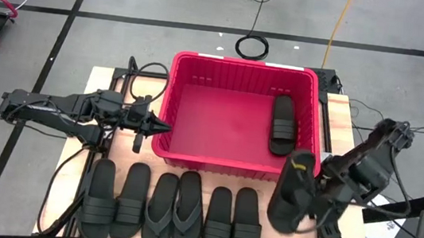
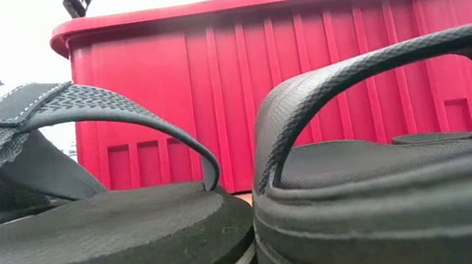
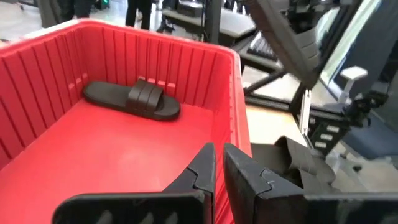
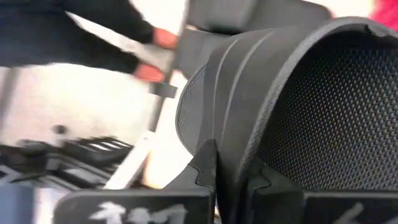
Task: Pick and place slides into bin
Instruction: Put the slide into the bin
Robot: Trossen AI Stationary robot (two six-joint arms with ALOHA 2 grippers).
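The red bin [image 1: 235,130] stands at the table's middle, with one black slide [image 1: 282,124] lying flat against its right wall; this slide also shows in the left wrist view [image 3: 134,99]. Several black sandals [image 1: 173,211] lie soles down in a row along the near edge, two of them flip-flops [image 1: 175,209]. My right gripper [image 1: 319,197] is shut on another black slide [image 1: 293,191] beside the bin's near right corner. My left gripper [image 1: 159,127] is shut and empty at the bin's left wall. My right gripper pinches the slide's wide ribbed strap by its edge [image 4: 231,163] between its two fingers. The fingers come from the table's right side. The slide is lifted clear of the table and tilted, and its dotted footbed [image 4: 323,112] faces the wrist camera.
In the low view two flip-flops fill the foreground before the bin's near wall [image 2: 302,76]. Cables and arm bases lie at the table's left and right edges. A person's hands show beyond the table in the right wrist view [image 4: 152,56].
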